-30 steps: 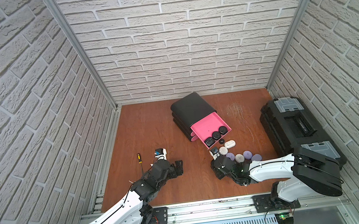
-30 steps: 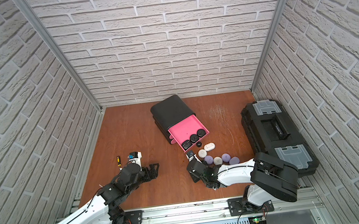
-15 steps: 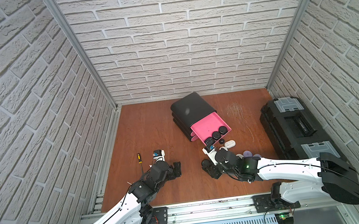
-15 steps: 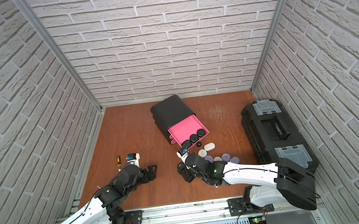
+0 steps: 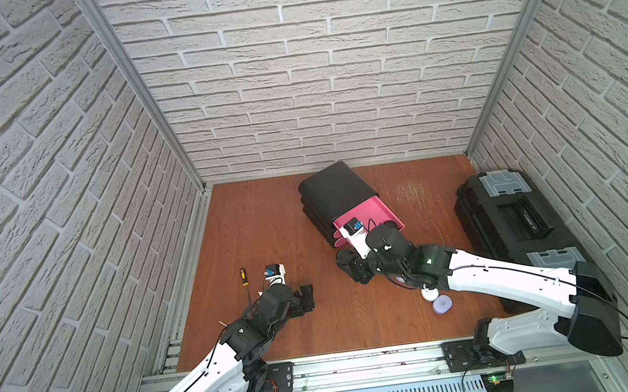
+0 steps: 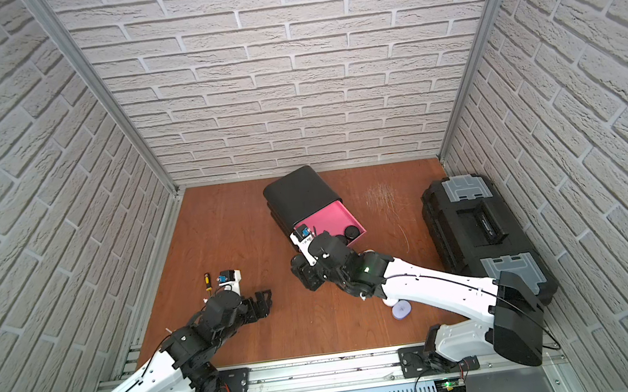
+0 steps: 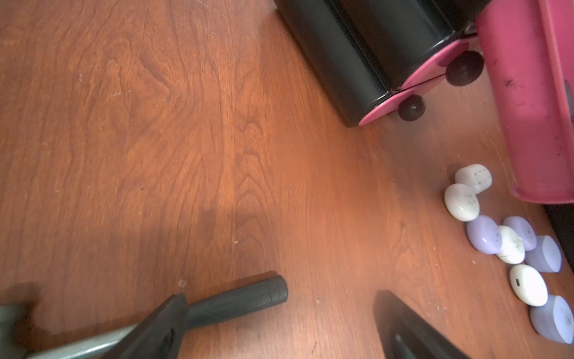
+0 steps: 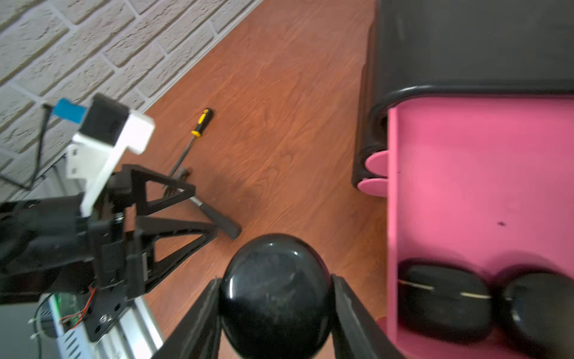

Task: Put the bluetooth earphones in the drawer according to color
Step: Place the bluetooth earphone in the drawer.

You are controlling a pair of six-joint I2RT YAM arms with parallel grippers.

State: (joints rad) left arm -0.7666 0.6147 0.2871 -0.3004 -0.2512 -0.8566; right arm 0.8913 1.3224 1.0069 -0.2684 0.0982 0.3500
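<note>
Just outside the side wall of the open top drawer [image 8: 392, 192], we are seeing the right gripper [image 8: 275, 281] clamping a black earphone case [image 8: 275, 304]. It is showing us a rounded face, leaving its long axis unclear.

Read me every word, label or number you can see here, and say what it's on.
No text can be read.
toolbox: faint pale mark on the handle, too small to read.
white earphone case: dark scuffs only, no letters.
</note>
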